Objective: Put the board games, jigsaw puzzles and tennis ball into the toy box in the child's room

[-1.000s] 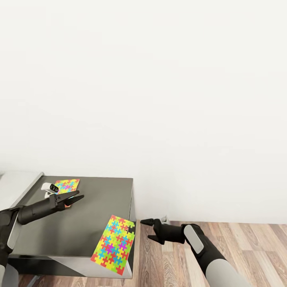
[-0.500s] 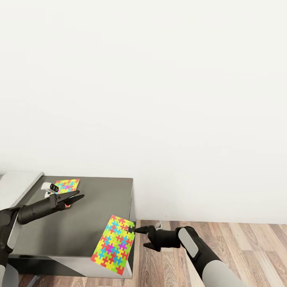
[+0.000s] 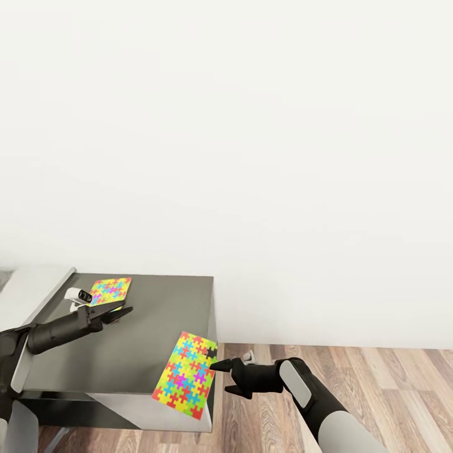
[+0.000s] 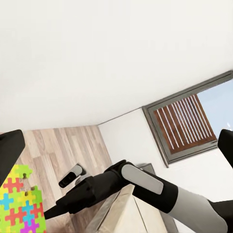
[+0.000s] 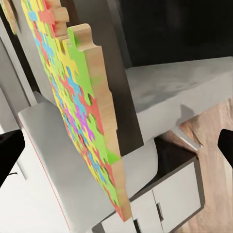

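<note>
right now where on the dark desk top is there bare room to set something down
The middle of the dark top is bare, between the far puzzle and the near puzzle. The near right corner is crowded: that puzzle overhangs the edge, right end effector beside it.

A jigsaw puzzle [image 5: 80,104] runs close before the camera, seen edge-on: a thin wooden board with notched interlocking edges, its face printed in green, yellow, pink, blue and red. It lies on a dark grey surface [image 5: 111,58] and juts out past its edge. Beyond stand a pale grey slab and a white drawer unit [image 5: 167,206] over wood-plank floor [image 5: 213,116]. Two black fingertips [image 5: 9,150] of the right gripper show at opposite edges, spread wide apart and touching nothing.
</note>
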